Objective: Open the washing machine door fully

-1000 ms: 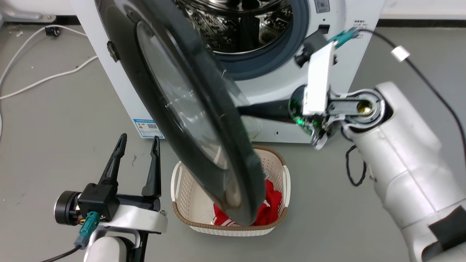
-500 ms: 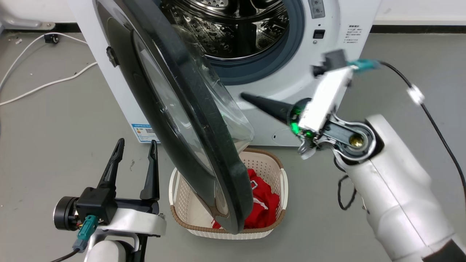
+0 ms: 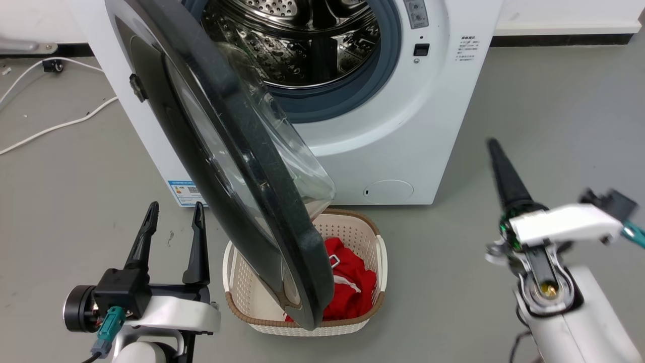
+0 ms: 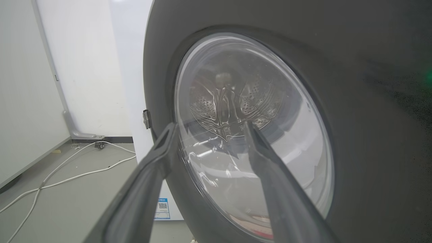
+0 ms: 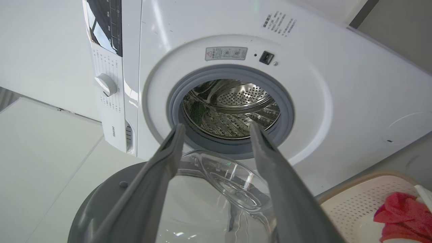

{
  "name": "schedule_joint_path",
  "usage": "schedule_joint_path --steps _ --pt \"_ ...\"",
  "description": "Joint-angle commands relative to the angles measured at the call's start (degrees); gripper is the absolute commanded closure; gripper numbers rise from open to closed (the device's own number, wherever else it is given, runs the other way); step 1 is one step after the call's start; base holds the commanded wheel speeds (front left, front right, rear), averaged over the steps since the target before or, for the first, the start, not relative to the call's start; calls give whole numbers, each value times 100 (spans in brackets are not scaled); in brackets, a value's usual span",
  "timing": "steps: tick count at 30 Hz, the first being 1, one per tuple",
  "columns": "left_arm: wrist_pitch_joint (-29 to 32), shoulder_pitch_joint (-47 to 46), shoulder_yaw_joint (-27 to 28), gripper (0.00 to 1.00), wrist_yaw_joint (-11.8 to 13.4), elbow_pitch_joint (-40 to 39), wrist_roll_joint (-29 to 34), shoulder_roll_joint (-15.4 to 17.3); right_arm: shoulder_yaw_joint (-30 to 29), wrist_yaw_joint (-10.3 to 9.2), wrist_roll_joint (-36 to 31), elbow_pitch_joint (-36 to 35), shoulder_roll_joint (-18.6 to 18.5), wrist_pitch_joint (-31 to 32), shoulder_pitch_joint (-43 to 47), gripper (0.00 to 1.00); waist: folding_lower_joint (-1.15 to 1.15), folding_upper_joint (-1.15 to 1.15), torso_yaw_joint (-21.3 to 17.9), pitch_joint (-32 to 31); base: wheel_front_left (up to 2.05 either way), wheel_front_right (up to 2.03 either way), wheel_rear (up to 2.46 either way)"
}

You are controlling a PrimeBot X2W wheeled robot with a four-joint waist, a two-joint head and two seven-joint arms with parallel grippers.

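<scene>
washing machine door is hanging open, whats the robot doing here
The washing machine door stands swung well out from the washing machine, over a laundry basket holding red cloth. Nothing grips it: the left gripper is open, low beside the door's outer face, and the right gripper is open, off to the machine's right.

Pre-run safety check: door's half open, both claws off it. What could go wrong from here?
The left claw sits open at the outer face of the washing machine door, in its swing path; opening wider may strike it.
Neither claw holds the door; it could drift shut.
Reaching in, the right claw might clip the laundry basket.
</scene>
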Motion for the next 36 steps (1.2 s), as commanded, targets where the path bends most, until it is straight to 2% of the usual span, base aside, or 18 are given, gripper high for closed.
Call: schedule_joint_path --steps 1,4,8,11,14,17,20,25,31,36 --pt "-13 70 23 0 9 -1 7 -6 -52 0 -144 -60 -71 -211 163 0 1 0 -21 -15 0 0 0" --pt "-13 101 57 0 26 23 -7 -5 -160 0 -733 -131 -180 -883 591 0 1 0 -48 -65 0 0 0" --pt "-13 158 89 0 63 7 -22 -7 -548 0 -2044 -275 -293 -1184 960 0 1 0 -81 -121 0 0 0" --pt "-13 190 106 0 84 -22 -38 -6 -1299 1 -3535 -842 -73 -1193 1184 0 1 0 -106 -139 0 0 0" --pt "-13 198 106 0 106 -33 -9 -5 -1745 0 -5230 -1665 127 -1193 1430 0 1 0 -113 -141 0 0 0" --pt "-13 192 97 0 115 -36 0 -5 -1817 0 -6533 -2372 265 -1193 1683 0 1 0 -106 -150 0 0 0" --pt "-13 196 84 0 110 -25 21 -6 -1694 0 -7423 -2811 319 -1194 1953 0 1 0 -91 -164 0 0 0" --pt "-13 207 87 0 80 -12 42 -6 -1534 0 -7961 -3041 331 -1194 2403 0 1 0 -73 -189 0 0 0" --pt "-13 225 81 0 49 0 90 -6 -1399 0 -7831 -2780 330 -1195 2774 0 1 0 -87 -206 0 0 0" --pt "-13 223 62 0 25 -4 98 -6 -1377 0 -7685 -2563 330 -1195 2745 0 1 0 -114 -180 0 0 0"
